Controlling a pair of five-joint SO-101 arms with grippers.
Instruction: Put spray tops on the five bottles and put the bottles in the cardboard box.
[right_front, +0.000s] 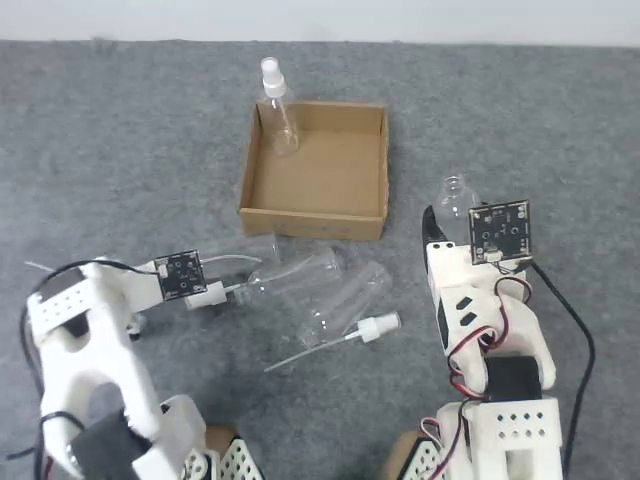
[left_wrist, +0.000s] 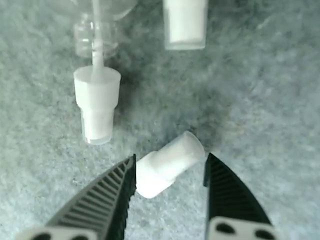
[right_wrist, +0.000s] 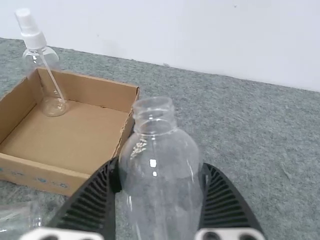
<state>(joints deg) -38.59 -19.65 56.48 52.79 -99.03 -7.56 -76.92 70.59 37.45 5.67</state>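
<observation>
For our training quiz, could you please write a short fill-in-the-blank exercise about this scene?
The box holds ___ topped bottle.
The right tool grips a bottle without a ___.
The left tool is ___ around a cap.
Missing: one; top; open.

Clamps an uncapped clear bottle (right_wrist: 160, 150) upright in the right gripper (right_wrist: 159, 171); faces, beyond, an open cardboard box (right_wrist: 75, 135) with a spray-topped bottle (right_wrist: 47, 85) standing in its far corner.
</observation>
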